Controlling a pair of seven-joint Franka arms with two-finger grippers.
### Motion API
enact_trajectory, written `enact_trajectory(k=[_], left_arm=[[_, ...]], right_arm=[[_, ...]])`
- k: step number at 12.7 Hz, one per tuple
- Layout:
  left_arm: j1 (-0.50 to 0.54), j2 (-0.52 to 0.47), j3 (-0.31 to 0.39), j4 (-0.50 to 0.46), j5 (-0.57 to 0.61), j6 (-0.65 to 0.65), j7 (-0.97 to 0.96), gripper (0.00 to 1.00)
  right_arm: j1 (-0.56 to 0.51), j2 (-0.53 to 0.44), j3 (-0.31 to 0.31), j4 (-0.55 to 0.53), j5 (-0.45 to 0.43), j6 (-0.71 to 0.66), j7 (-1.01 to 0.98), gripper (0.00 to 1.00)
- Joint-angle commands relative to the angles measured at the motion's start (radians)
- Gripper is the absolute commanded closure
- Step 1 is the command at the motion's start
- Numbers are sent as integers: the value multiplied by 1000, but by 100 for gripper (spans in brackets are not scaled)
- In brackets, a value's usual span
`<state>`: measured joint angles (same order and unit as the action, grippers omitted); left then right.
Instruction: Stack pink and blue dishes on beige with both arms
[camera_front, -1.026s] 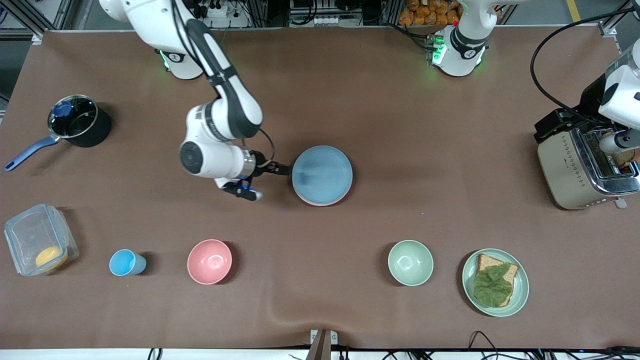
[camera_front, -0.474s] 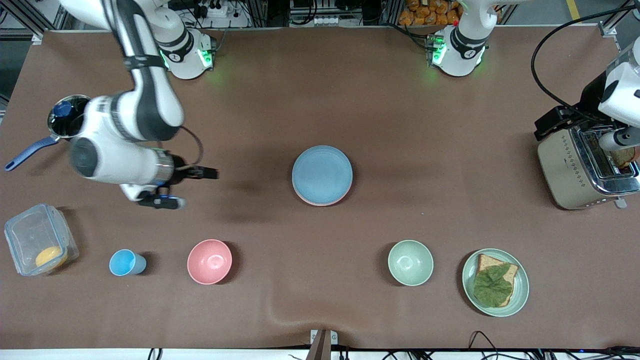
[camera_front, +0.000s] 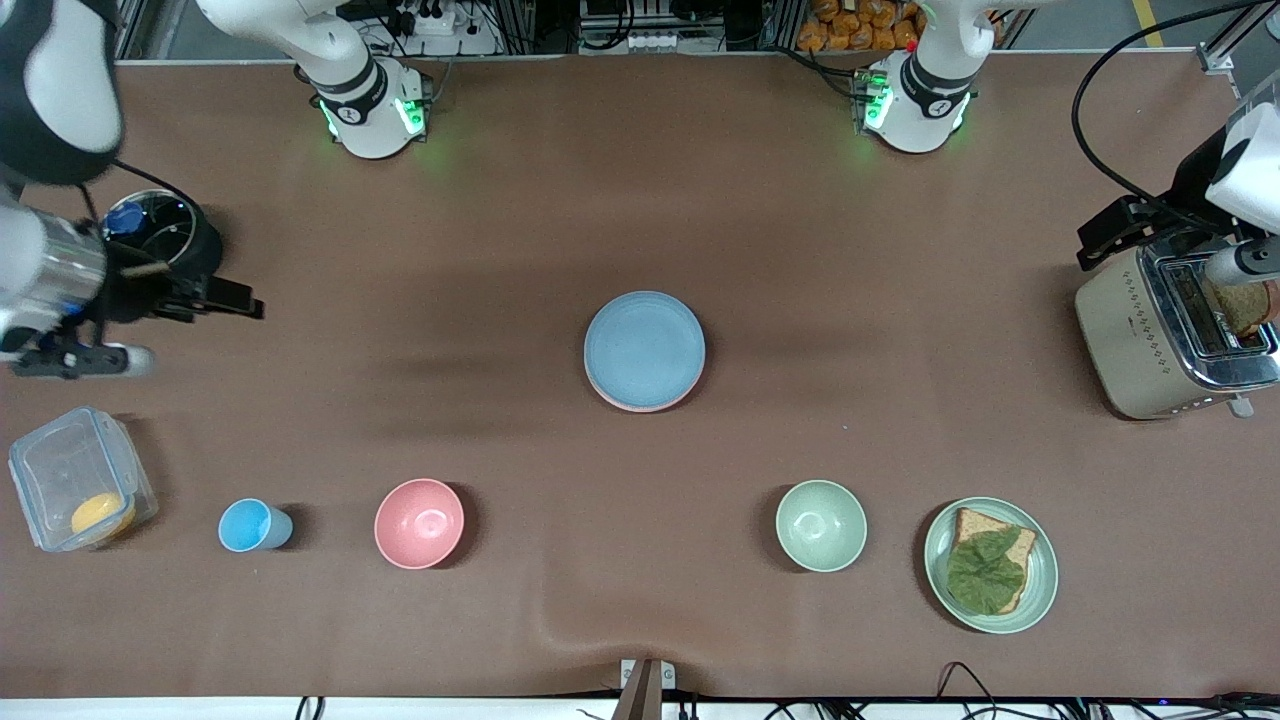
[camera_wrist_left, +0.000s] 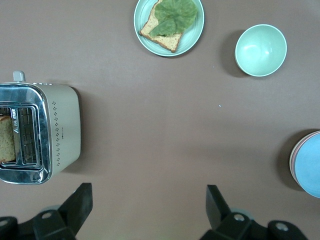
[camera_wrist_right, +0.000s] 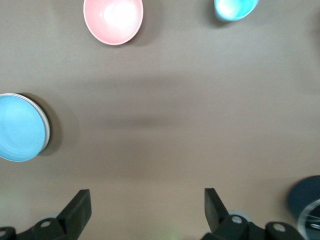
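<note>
At mid-tabletop the blue plate (camera_front: 644, 348) tops the stack, the pink plate (camera_front: 640, 406) a thin crescent beneath it; the beige plate we cannot make out from the front. Our right gripper (camera_front: 222, 300) hangs empty over the right arm's end near the saucepan (camera_front: 160, 240), jaws wide. Our left gripper (camera_wrist_left: 149, 207) hovers by the toaster (camera_front: 1170, 335), jaws also wide and empty. We judge the stack looks slightly off-centre; a careless pass by either arm could nudge it apart. The right wrist view shows a pale rim (camera_wrist_right: 46, 131) under the blue plate, hidden from the front camera; the left wrist view shows the layered edges (camera_wrist_left: 294, 157).
</note>
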<state>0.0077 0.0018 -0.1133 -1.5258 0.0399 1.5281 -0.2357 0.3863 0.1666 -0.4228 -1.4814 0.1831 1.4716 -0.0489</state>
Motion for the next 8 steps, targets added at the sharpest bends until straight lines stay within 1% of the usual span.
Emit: enact_trajectory(k=[1,2,3,5,8], left_arm=[[-2,-19,9,-1,-18,-16,27,0],[-2,-19,7,1,-21,-16,29,0],[0,-19,7,1,-23,-16,29,0],[1,-19,7,3,-23,-16,29,0],[3,-20,7,3,-25,-16,29,0]], right_arm=[[-186,-64,201,12,-89,-14,-21,0],[-255,-81,249,12,-91,-14,-55,0],[-294,-88,272,12,-96,-13,-78,0],[-293,-97,274,12,-169,-8,-75,0],[-291,-101,273,10,-182,-2,-60,0]])
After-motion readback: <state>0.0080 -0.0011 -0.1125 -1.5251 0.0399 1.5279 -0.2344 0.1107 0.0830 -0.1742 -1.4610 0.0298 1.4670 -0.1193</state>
